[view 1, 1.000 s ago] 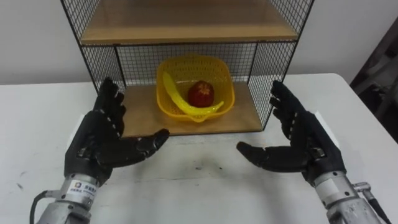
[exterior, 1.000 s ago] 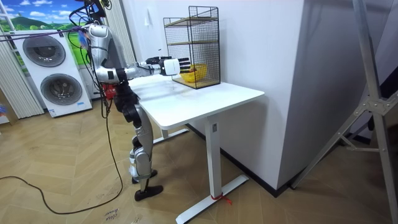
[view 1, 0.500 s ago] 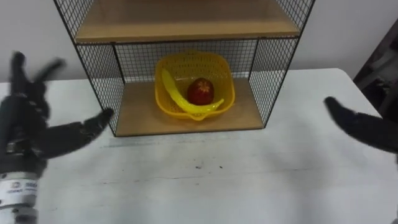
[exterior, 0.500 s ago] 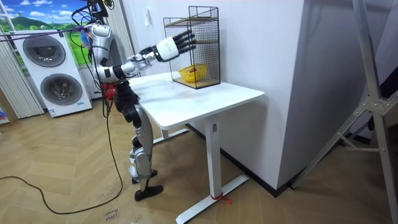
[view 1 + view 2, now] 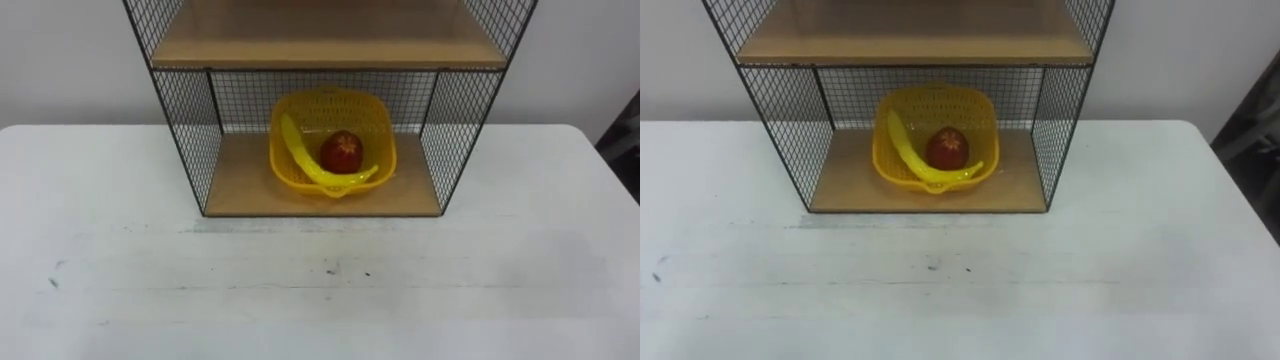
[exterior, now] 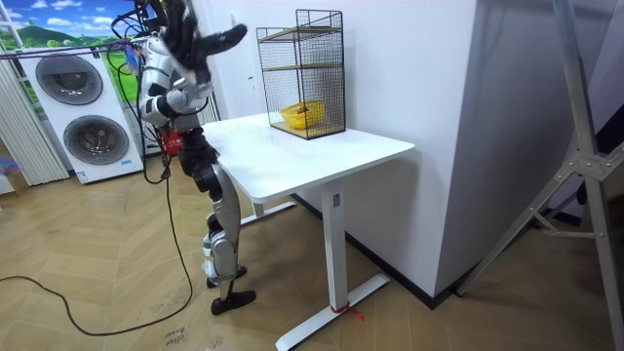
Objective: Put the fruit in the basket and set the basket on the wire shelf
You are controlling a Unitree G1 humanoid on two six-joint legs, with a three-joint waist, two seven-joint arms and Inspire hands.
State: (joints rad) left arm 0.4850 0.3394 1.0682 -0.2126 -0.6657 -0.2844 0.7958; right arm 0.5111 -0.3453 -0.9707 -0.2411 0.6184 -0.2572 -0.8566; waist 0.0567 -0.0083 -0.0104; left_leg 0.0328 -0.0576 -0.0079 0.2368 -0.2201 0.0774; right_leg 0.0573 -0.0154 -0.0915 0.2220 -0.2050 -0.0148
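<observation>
Both hands [image 6: 219,39] have withdrawn from the table [image 5: 100,250] front and are raised at head height; the one nearer the room camera is open, but I cannot tell the state of the other's fingers. The basket [image 5: 375,120], holding banana [image 5: 300,160] and apple [image 5: 341,151], rests on the wire shelf [image 5: 190,110] lower board.

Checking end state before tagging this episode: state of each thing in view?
basket: upright on the wire shelf's lower board, holding both fruit
banana: in the basket, curved round the apple's left and front
apple: in the basket, right of the banana
wire shelf: upright on the table, by the wall
hands: raised by the robot's head in the room view, off the table
</observation>
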